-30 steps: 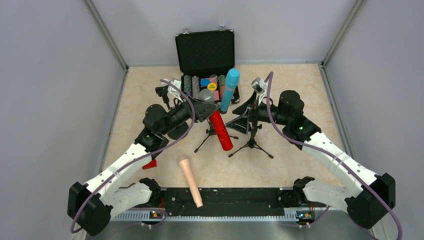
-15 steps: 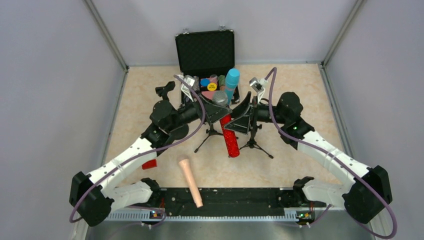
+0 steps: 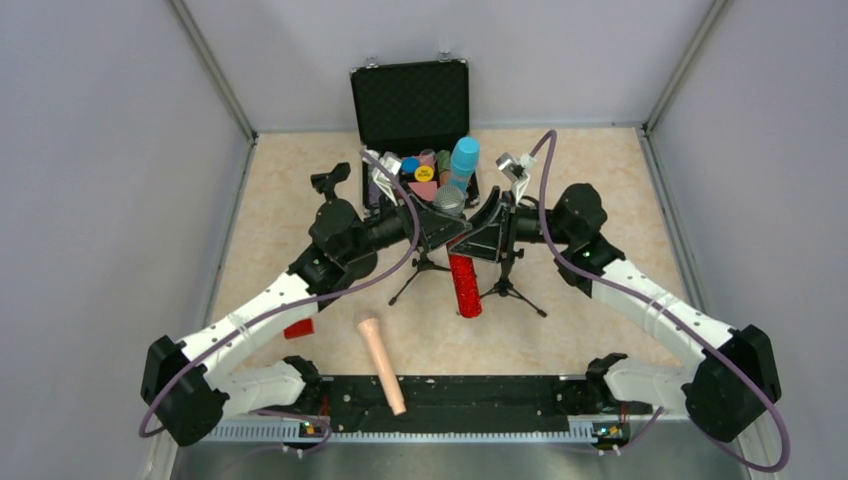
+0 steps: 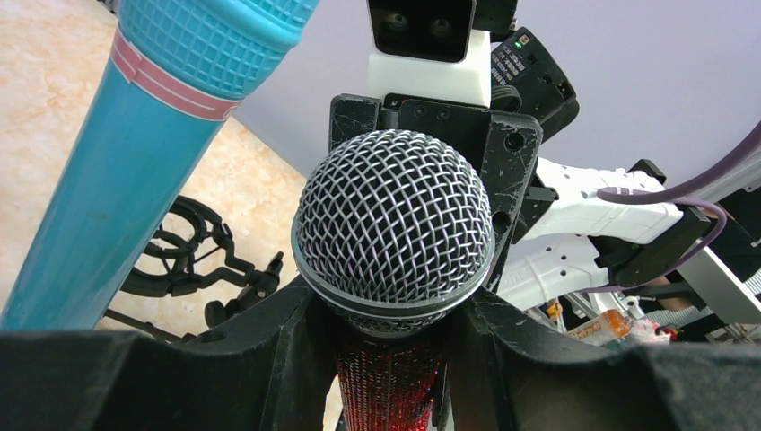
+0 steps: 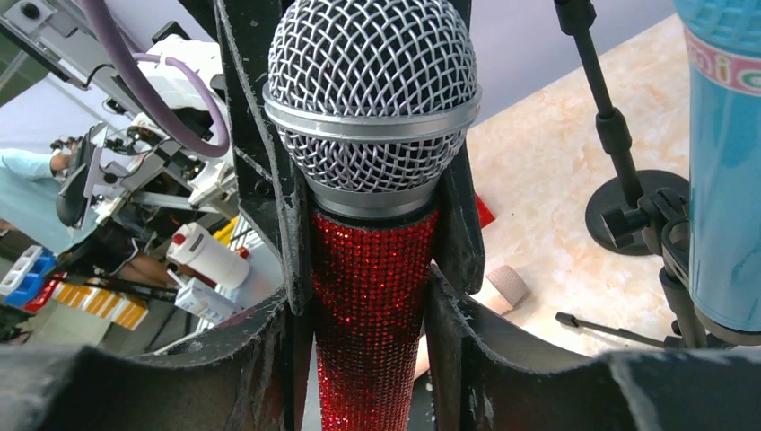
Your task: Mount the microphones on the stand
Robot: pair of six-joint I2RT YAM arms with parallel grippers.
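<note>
Mid-handover, we judge: our left hand (image 4: 391,352) and right hand (image 5: 370,305) both pinch the red microphone (image 3: 464,285) upright above the desk (image 3: 600,170) beside a stand (image 3: 508,288), whose clip it must enter next.

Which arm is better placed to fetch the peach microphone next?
Left, probably: the peach microphone lies left of centre, by the left arm's base; the red microphone occupies both arms.

Glittery red microphone (image 5: 368,305) with silver mesh head, light blue microphone (image 4: 99,206), peach microphone (image 3: 381,362), black case (image 3: 410,95)
</note>
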